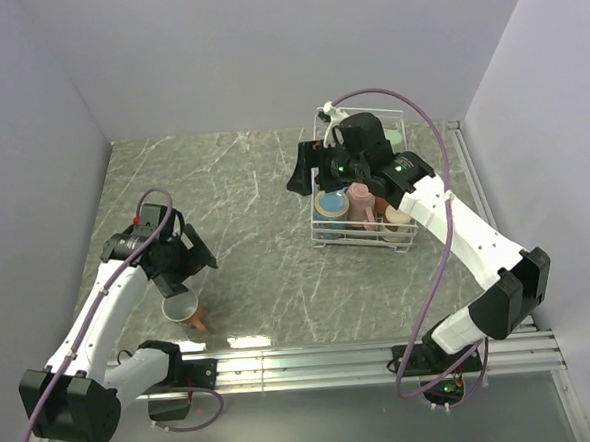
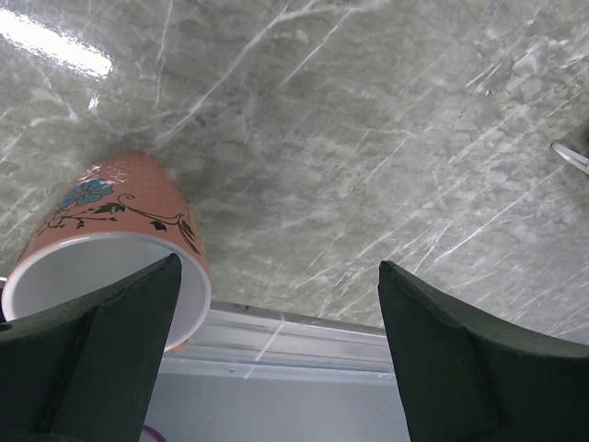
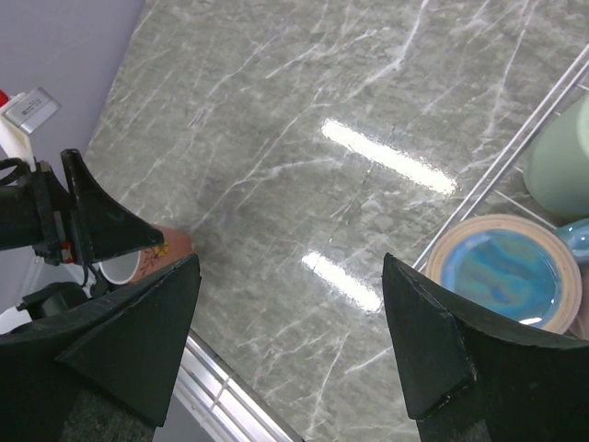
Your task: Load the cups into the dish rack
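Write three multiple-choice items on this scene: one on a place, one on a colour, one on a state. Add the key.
1. Where is the salmon cup? A) by the left tool B) inside the dish rack C) at the right arm's base
2. What colour is its flower? A) yellow B) blue C) white
3. How is the left tool? A) shut on the cup B) shut, empty C) open
Key: 1 A, top view shows it beside that tool; 2 B, left wrist view shows blue petals; 3 C, its fingers stand wide apart.
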### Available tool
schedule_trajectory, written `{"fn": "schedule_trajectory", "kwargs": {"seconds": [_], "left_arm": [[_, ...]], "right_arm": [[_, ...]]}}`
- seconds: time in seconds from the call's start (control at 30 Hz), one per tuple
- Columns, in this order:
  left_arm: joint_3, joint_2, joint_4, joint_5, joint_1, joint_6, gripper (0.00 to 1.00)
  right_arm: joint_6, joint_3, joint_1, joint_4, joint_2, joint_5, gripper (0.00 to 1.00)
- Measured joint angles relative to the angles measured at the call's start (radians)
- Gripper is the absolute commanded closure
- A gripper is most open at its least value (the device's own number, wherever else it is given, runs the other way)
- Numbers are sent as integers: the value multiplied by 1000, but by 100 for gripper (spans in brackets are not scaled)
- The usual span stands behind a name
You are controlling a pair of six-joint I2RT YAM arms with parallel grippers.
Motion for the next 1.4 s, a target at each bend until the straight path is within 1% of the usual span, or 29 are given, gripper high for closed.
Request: {"fn": "schedule_trajectory", "kwargs": {"seconds": [0.23, 0.3, 0.5, 0.53, 0.6, 0.7, 0.73, 0.77, 0.8, 0.87, 0.9, 0.93, 1.4], "left_arm": [[-25, -3, -7, 1, -11, -4, 8], [-41, -3, -11, 1, -16, -5, 12], [-82, -2, -13, 2, -22, -8, 19], [-85, -2, -12, 2, -22, -8, 22], [-92, 0, -7, 2, -22, -8, 25], [-100, 11, 7, 4, -22, -8, 39], [-105, 16, 13, 6, -22, -10, 49], [-107, 19, 15, 8, -22, -10, 55], [-108, 24, 16, 8, -22, -9, 69], [-114, 34, 21, 11, -22, -4, 81], [-116, 38, 28, 18, -22, -4, 97], [-115, 41, 33, 23, -23, -10, 100], [-60, 85, -32, 0, -22, 19, 100]], "right_arm": [[0, -19, 0, 0, -5, 13, 14], [0, -24, 0, 0, -5, 13, 14], [-4, -28, 0, 0, -5, 14, 14], [-5, -32, 0, 1, -5, 14, 14], [-7, -41, 0, 2, -5, 14, 14], [-10, -54, 0, 0, -5, 15, 14], [-11, -56, 0, 0, -4, 15, 14], [-11, -56, 0, 0, -4, 16, 14], [-13, -56, 0, 0, -4, 18, 14], [-16, -56, 0, 0, -4, 19, 14], [-18, -56, 0, 0, -4, 19, 14], [-19, -56, 0, 0, -4, 21, 14], [-29, -56, 0, 0, -4, 45, 14]]}}
